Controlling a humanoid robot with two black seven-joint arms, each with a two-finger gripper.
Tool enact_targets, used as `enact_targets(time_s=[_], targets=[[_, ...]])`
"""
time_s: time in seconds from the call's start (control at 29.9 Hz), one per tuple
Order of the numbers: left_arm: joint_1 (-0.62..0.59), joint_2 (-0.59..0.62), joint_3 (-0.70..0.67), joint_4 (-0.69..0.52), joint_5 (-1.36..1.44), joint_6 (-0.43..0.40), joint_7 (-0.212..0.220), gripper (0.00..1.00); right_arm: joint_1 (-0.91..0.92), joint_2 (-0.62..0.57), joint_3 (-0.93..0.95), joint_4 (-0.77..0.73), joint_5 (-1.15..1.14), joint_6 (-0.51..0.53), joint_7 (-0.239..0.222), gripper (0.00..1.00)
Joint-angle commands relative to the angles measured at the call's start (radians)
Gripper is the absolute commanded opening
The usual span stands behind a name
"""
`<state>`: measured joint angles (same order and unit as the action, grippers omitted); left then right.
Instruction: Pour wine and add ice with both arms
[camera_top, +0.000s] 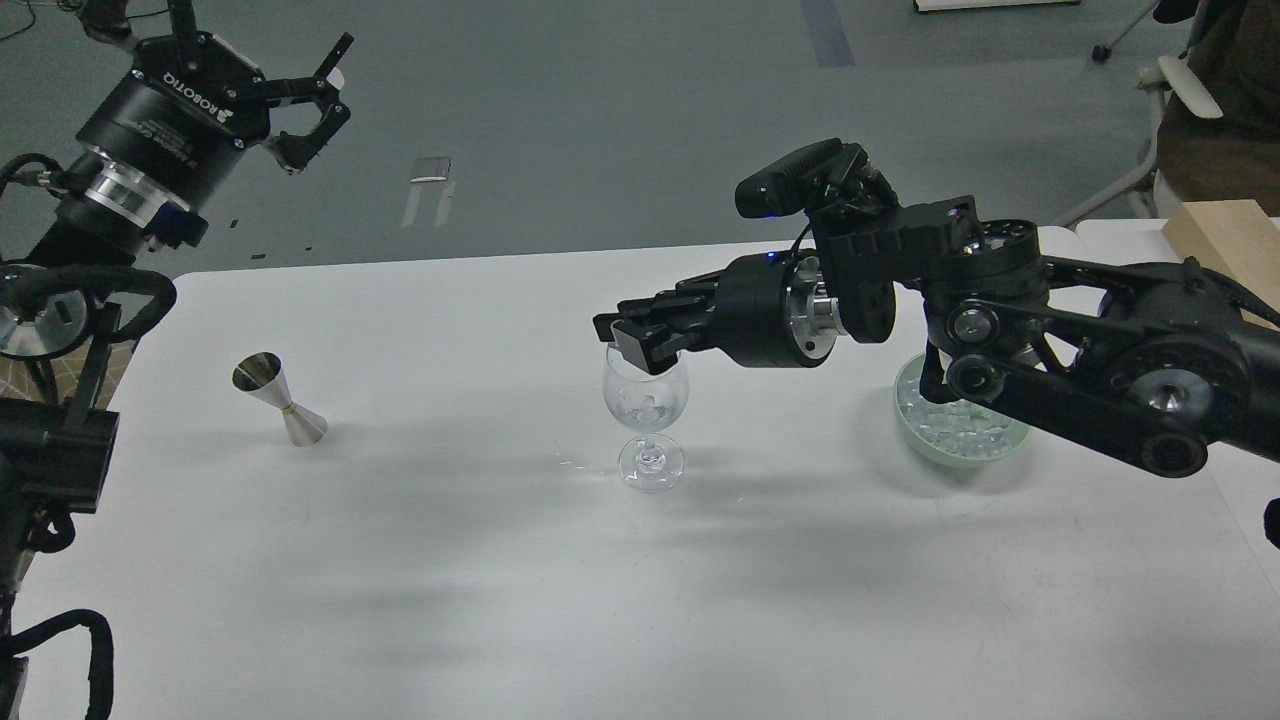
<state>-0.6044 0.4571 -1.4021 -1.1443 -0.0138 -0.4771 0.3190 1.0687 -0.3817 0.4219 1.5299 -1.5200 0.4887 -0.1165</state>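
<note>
Two tools: left tool (318, 98) spread wide, empty; right tool (628, 340) over the glass (647, 400) rim, grip unclear.

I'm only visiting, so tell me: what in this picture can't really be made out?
- Right gripper, head view: dark and side-on over the wine glass, its fingers closed, but whether they hold ice is unclear.
- Ice in the green bowl: the right arm crosses in front and hides much of it.
- Glass contents: something pale inside, too small and clear to count.
- Wooden block: cut off by the right edge.
</note>
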Motion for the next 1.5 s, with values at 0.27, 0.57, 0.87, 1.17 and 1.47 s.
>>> enact_targets(time_s=[0.27,0.57,0.87,1.17,1.47], targets=[[0.0,-0.001,0.0,0.0,0.0,-0.002,0.0,0.98,0.002,0.012,0.0,-0.027,-0.003,0.0,-0.006,0.0],[0.0,-0.002,-0.001,0.0,0.0,-0.003,0.0,0.98,0.008,0.037,0.002,-0.047,-0.003,0.0,-0.006,0.0],[0.0,-0.002,-0.001,0.0,0.0,-0.003,0.0,0.98,0.008,0.038,0.002,-0.053,-0.005,0.0,-0.026,0.24],[0.0,0.0,-0.001,0.0,0.0,-0.005,0.0,0.98,0.008,0.055,0.011,-0.054,-0.003,0.0,-0.026,0.51],[0.0,0.0,-0.001,0.0,0.0,-0.003,0.0,0.98,0.007,0.057,0.054,-0.062,-0.003,0.0,-0.026,0.64]])
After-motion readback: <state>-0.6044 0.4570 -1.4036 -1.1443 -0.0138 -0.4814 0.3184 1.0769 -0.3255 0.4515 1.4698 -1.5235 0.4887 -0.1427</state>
